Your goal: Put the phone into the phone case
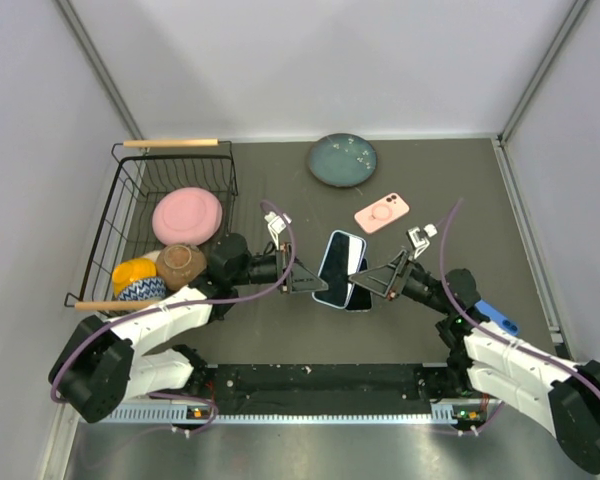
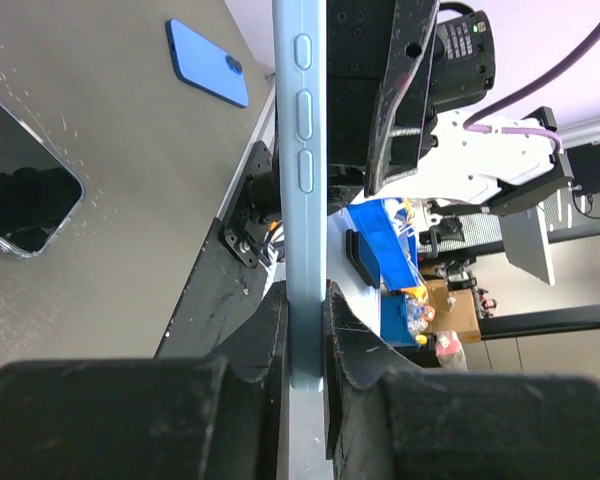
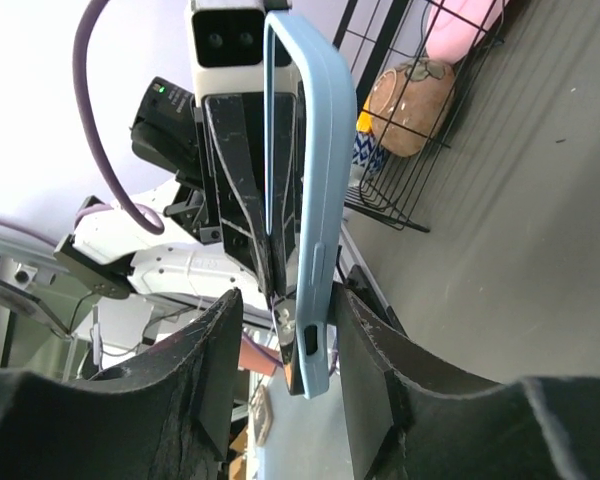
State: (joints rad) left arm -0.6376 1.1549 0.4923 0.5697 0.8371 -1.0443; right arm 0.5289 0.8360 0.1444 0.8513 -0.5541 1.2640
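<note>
The left pincer (image 2: 305,310) is clamped on one edge of the light-blue phone case (image 2: 302,120), holding it edge-up above the table (image 2: 130,260). The right pincer (image 3: 290,350) straddles the opposite edge, jaws slack, with a gap on one side. A phone (image 2: 20,195) lies screen-up below both pincers. The case already has another phone in it.

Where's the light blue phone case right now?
Top view, mid-table: the light blue phone case is gripped by the left pincer, right pincer at its opposite edge.
</note>
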